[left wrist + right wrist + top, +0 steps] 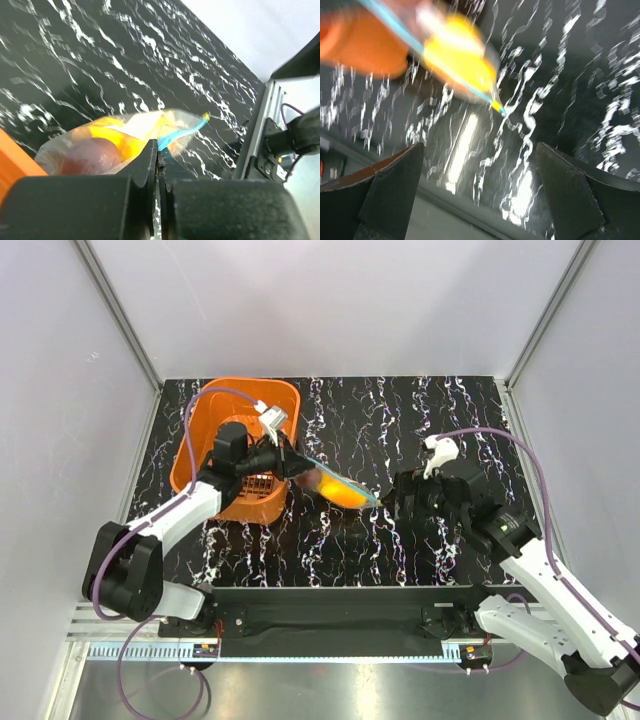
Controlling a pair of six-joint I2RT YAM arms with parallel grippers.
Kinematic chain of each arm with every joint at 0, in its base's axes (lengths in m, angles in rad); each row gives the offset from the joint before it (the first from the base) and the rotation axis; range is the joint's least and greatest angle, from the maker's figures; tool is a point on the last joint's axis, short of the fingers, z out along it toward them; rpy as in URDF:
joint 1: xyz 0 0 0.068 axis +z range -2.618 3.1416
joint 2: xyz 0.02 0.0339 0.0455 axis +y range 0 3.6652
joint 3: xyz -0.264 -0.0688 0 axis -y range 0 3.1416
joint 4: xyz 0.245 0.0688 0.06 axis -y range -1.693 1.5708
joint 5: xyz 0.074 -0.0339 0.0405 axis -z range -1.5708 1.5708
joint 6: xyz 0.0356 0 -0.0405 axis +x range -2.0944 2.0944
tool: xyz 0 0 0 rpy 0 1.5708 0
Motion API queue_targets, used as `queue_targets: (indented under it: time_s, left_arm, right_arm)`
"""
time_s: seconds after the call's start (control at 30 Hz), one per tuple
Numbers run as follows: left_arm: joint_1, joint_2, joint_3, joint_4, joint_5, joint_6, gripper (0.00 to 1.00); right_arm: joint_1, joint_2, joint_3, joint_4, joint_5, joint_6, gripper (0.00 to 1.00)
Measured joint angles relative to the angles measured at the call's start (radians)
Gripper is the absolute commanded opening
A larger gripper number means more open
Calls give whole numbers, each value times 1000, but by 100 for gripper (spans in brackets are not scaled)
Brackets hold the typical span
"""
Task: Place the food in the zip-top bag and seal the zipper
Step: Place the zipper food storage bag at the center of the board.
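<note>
The main danger is that the small clear plastic zip-top bag [335, 488] hangs in the air from one grip only. The left gripper [157, 150] has its jaws pressed together on the bag's edge beside the narrow light-blue zipper [182, 132], and the bag's far end sticks out unsupported above the black white-veined tabletop [400, 420]. If that pinch slips, or the bag swings, the weight inside could drag it free and drop it. Whether the zipper is closed along its whole length cannot be told. If part of it is open, tipping the mouth downward could let pieces roll out. The right gripper [479, 145] has its jaws spread wide and holds nothing, with the bag's blue-edged corner just beyond them. A closing move that misses the strip would likely push the bag aside, not seal it. Inside the bag lie the roundish yellow-orange food pieces [107, 137] and one dark reddish-purple piece [92, 155]. The orange slotted plastic basket [215, 400] sits behind the left arm, which hides much of it, so its contents cannot be judged.
</note>
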Motion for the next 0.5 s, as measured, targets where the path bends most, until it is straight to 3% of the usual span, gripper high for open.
queue_targets:
  time_s: [0.07,0.1,0.13,0.17,0.2,0.5]
  left_arm:
    - [-10,-1,-39,22,-4,-22,19]
    - [-18,-2,-55,32,-8,-34,43]
    - [-24,-4,-65,37,-13,-39,50]
    - [-33,-10,-69,43,-18,-50,64]
    - [-42,-23,-69,47,-26,-58,99]
    - [-67,-380,-113,-43,-169,-80,99]
  right_arm:
    - [0,-14,5,24,46,22,100]
    - [0,-18,7,34,70,38,100]
    - [0,-17,8,41,95,53,100]
    - [0,-13,8,47,119,68,100]
    - [0,-5,8,50,146,87,100]
    - [0,9,8,49,356,208,100]
